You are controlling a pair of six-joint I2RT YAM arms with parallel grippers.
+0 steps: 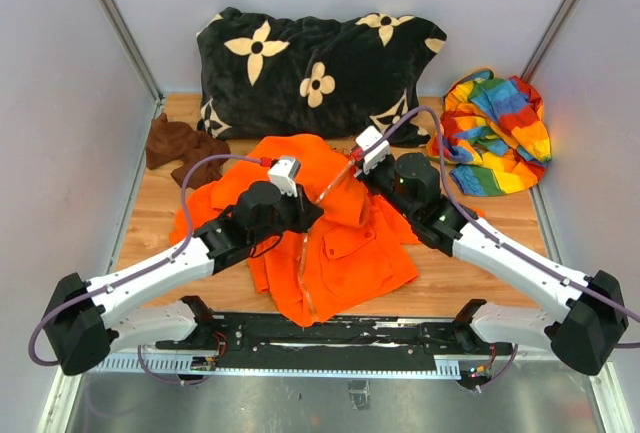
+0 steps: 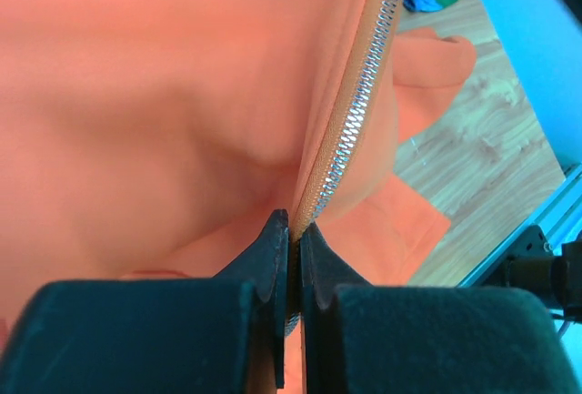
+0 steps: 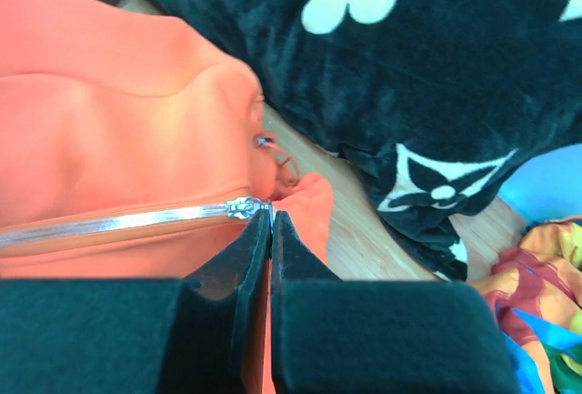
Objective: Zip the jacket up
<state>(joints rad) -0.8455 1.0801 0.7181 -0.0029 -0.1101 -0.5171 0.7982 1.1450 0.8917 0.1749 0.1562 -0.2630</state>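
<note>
The bright orange jacket (image 1: 340, 243) lies spread on the wooden table, its pale zipper strip (image 1: 305, 253) running up the middle. My left gripper (image 1: 312, 215) is shut on the zipper strip (image 2: 350, 130) partway along it, with the silver teeth running away from the fingertips. My right gripper (image 1: 352, 165) is shut on the zipper pull at the silver slider (image 3: 244, 207), near the jacket's collar end (image 3: 305, 198). The closed zipper stretches taut to the left in the right wrist view. The jacket fills the left wrist view (image 2: 164, 112).
A black pillow with cream flowers (image 1: 315, 68) lies at the back, right behind the collar. A rainbow-striped cloth (image 1: 495, 133) sits at the back right. A dark brown cloth (image 1: 180, 148) sits at the back left. Grey walls enclose the table.
</note>
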